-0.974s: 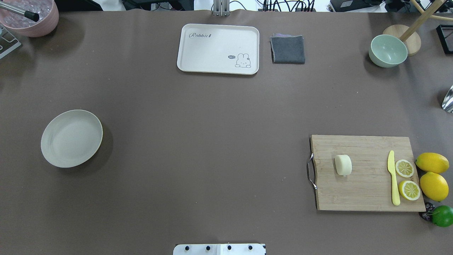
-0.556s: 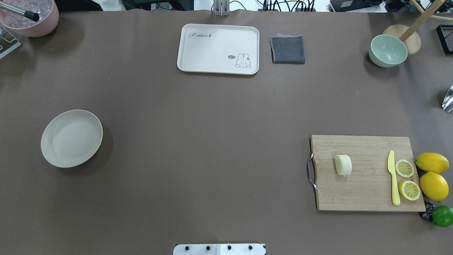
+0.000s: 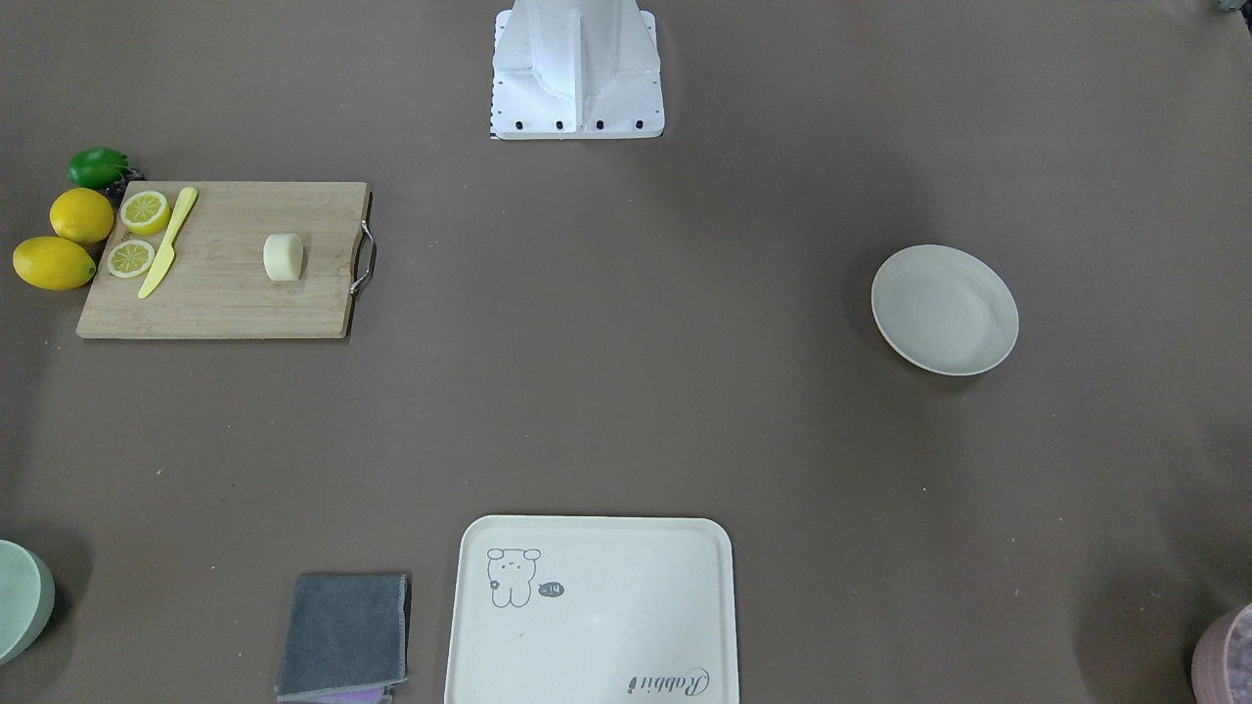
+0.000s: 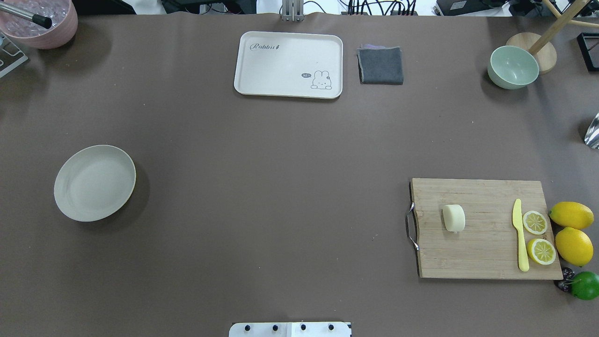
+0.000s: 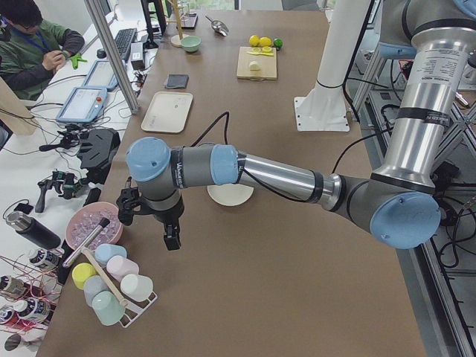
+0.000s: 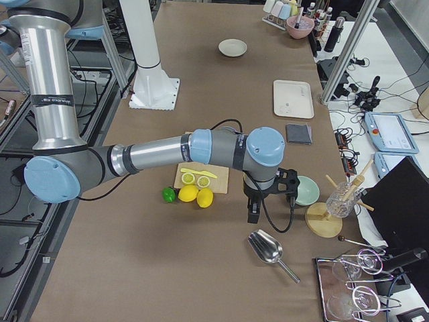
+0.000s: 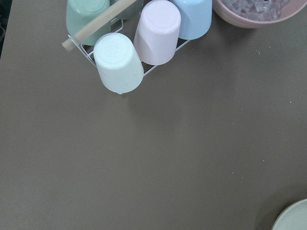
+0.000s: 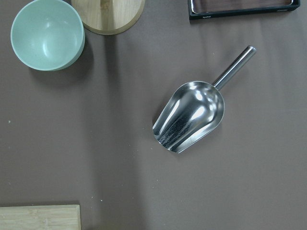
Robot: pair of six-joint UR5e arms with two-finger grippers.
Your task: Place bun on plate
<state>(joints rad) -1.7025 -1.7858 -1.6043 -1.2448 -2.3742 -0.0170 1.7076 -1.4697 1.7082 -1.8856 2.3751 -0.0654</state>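
Note:
The bun [image 4: 454,218] [image 3: 284,257] is a pale cream chunk lying on the wooden cutting board [image 4: 482,252], toward its handle end. The plate [image 4: 94,182] [image 3: 944,309], round, off-white and empty, sits far across the table on the left side. No gripper appears in the overhead or front views. My left gripper [image 5: 172,239] hangs over bare table near the cup rack, short of the plate [image 5: 232,198]. Beyond the board my right gripper [image 6: 253,212] hangs near a metal scoop. Whether either is open or shut cannot be told.
On the board lie a yellow knife [image 4: 519,234] and two lemon slices [image 4: 535,222]; whole lemons [image 4: 572,215] and a lime [image 4: 585,285] sit beside it. A cream tray [image 4: 288,64], grey cloth [image 4: 381,65], green bowl [image 4: 513,67], metal scoop [image 8: 191,116] and cup rack [image 7: 139,38] line the edges.

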